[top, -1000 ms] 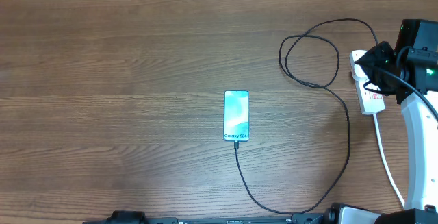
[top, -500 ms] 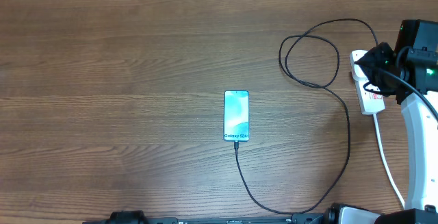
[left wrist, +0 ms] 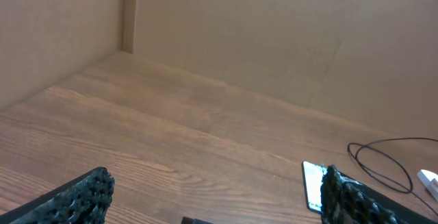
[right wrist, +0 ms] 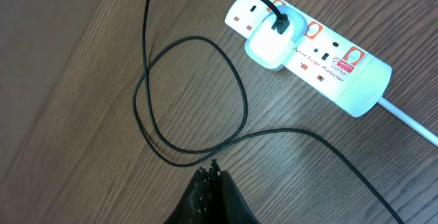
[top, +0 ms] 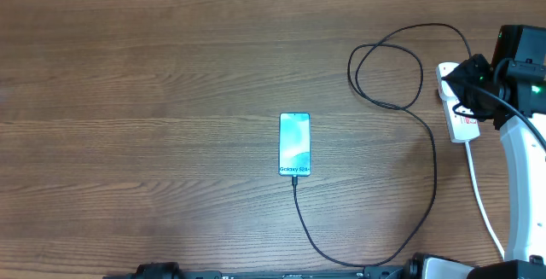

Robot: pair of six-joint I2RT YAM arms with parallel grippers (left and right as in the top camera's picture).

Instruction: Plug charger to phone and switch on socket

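With the charger linking the socket at the right edge of the surface to the phone at its centre, the right hand hangs over the socket, pinched closed on nothing, probably to prod it on, while the left hand gapes empty.

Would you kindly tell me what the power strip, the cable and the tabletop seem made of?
Narrow white power strip: smooth moulded plastic, faint sheen, rounded edges. Long thin black cable: probably rubber or PVC sheath, matt, bending into loose loops. Brown tabletop: wood grain, flat and even, likely laminate, possibly real wood.
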